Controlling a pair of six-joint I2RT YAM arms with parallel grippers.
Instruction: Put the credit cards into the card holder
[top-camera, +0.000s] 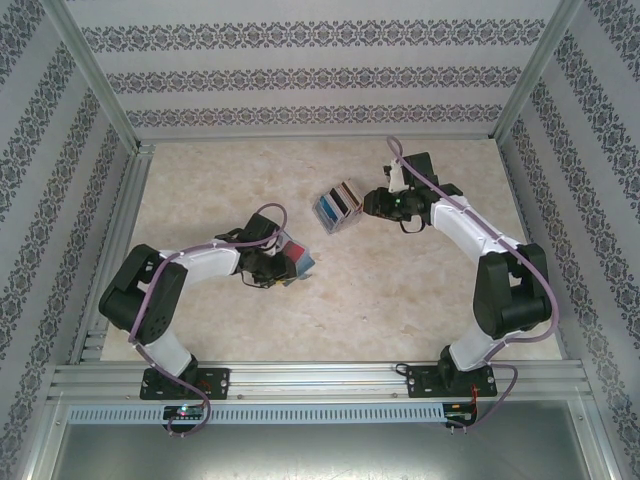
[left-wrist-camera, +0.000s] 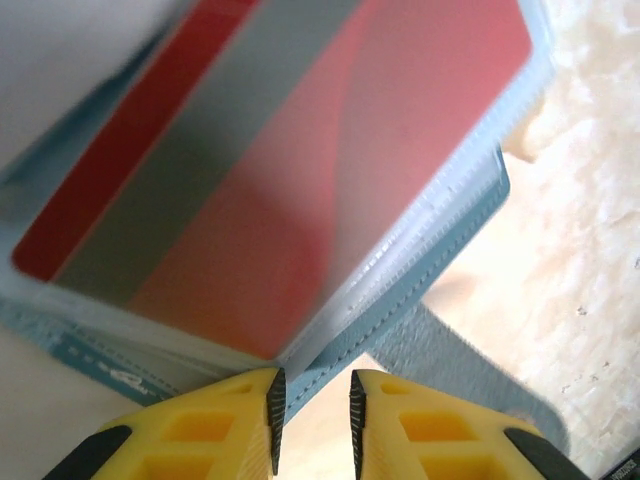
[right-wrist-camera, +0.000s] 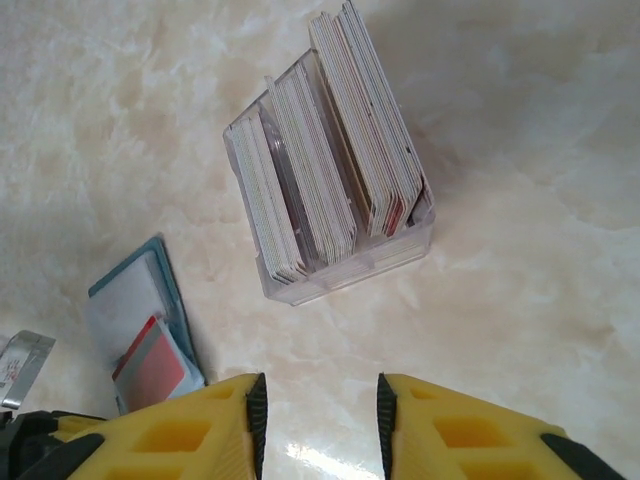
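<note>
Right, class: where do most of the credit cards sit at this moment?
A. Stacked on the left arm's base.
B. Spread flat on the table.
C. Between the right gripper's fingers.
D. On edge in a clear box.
D: the credit cards stand on edge, packed into the clear box, beyond the open, empty right gripper.

White-and-black arms (top-camera: 205, 262), purple cables (top-camera: 266, 208), yellow jaws.

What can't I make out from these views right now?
Left wrist view: red card in the card holder is blurred at close range, its print unreadable; holder's top-left cut off by the frame.
Right wrist view: cards in the clear box stand edge-on, faces hidden by each other.
</note>
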